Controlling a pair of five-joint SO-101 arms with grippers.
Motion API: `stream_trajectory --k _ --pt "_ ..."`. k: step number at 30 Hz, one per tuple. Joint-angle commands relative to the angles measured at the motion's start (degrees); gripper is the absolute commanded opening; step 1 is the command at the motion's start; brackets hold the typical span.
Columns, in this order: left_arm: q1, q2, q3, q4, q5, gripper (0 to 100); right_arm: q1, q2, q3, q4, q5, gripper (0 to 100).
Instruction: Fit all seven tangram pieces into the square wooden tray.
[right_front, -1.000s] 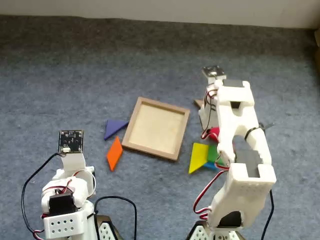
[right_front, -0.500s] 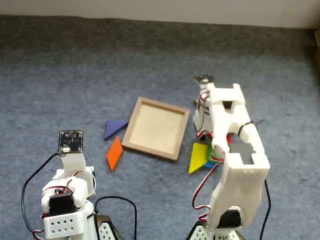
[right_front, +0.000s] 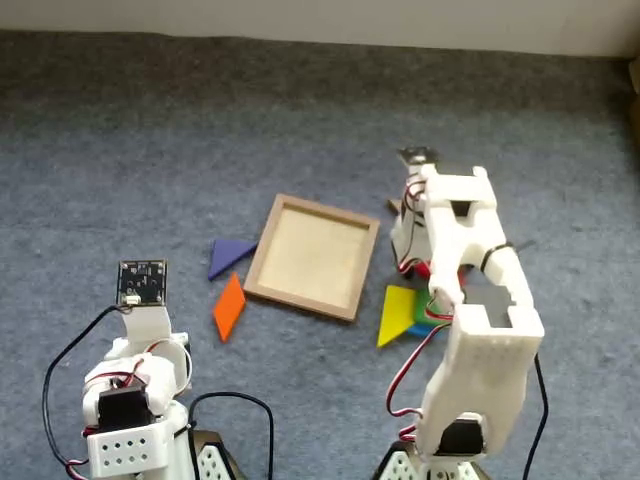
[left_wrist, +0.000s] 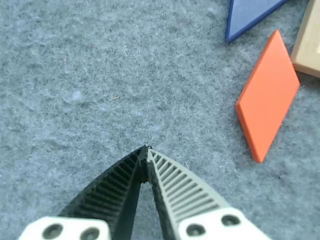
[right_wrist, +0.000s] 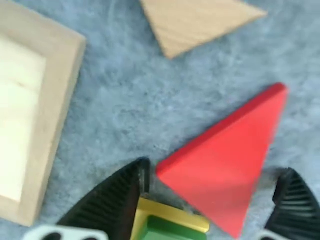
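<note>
The right gripper (right_wrist: 215, 172) has eased slightly away from the tray (right_front: 300, 300) after swinging toward it. Its fingers stand wide apart on either side of the red triangle (right_wrist: 227, 165), which lies flat on the grey surface beside the tray. The left gripper (left_wrist: 146, 150) has not moved; its fingers are closed on nothing, near the orange piece (left_wrist: 267, 97).

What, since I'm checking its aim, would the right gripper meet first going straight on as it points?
Most likely the red triangle, lying between the open jaws of the right gripper; height above it unclear.
</note>
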Motion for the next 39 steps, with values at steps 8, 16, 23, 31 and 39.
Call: stream_trajectory --k 8,16,23,31,39 --pt "-0.5 -1.5 1.1 0.3 -0.2 1 2.9 -1.6 -3.4 -0.3 -2.1 30.9" --pt "-0.5 -1.5 1.1 0.3 -0.2 1 2.9 -1.9 -3.4 -0.1 -1.8 25.9" --pt "-0.5 -1.5 1.1 0.3 -0.2 1 2.7 -2.2 -3.6 0.4 -1.7 21.4" --pt "-0.5 -1.5 1.1 0.3 -0.2 1 2.7 -10.3 -3.1 0.4 -1.7 21.3" --pt "-0.5 -1.5 1.1 0.3 -0.2 1 -0.5 -17.6 -3.4 3.2 -2.0 21.3"
